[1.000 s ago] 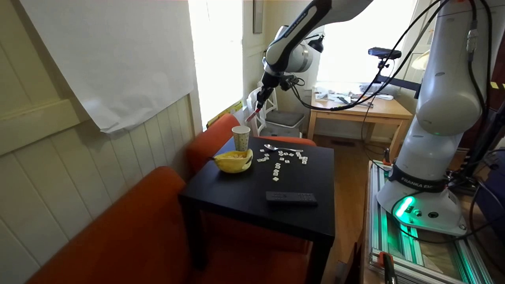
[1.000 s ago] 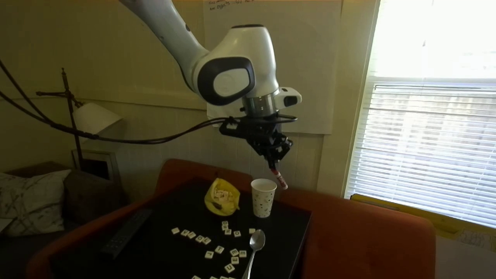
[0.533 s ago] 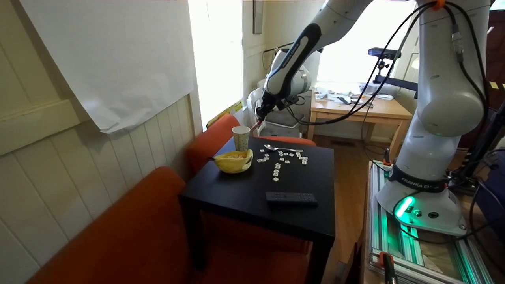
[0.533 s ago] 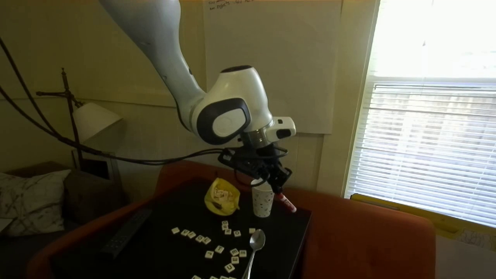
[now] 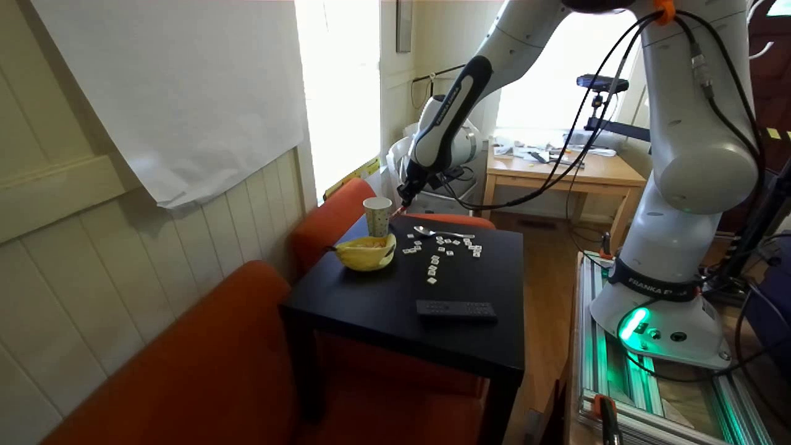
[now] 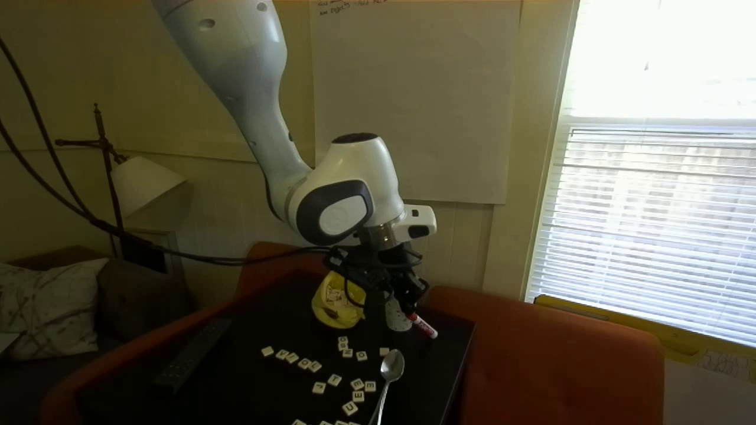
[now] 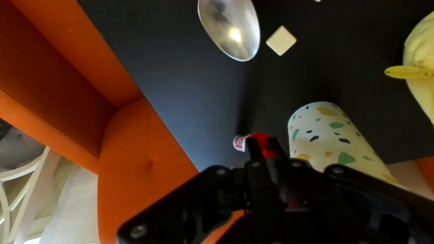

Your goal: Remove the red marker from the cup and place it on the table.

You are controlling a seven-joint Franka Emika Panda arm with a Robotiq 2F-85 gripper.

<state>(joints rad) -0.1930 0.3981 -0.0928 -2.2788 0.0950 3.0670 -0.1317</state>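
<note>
The robot arm (image 5: 525,37) bears “FRANKA” on its forearm (image 5: 448,111) and base band (image 5: 658,285). Letter tiles (image 6: 334,380) on the black table (image 5: 371,303) show V, O, L, T, E, U and N. The red marker (image 6: 422,326) and a white sheet (image 6: 407,88) carry illegible lettering.

The gripper (image 6: 409,311) has brought the red marker (image 6: 423,326) lower.

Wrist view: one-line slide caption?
Fingers grip the red marker beside the speckled cup, with the black table below and a spoon and pale tile nearby.
</note>
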